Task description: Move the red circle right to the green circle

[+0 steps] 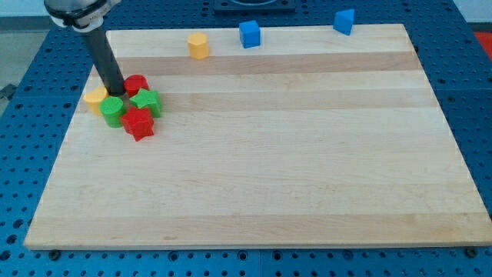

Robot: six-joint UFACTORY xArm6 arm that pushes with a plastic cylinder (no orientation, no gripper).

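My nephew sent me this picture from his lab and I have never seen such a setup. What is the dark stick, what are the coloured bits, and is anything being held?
There is one camera picture, looking down at a slant on a wooden board. The dark stick is a rod on a robot arm; it has no hand and holds nothing. It only pushes blocks with my tip.

The tip stands inside a cluster near the view's left: a red circle, a green circle, a green star-like block, a red star-like block and a yellow block.

Along the view's top lie a yellow hexagon-like block and two blue blocks.
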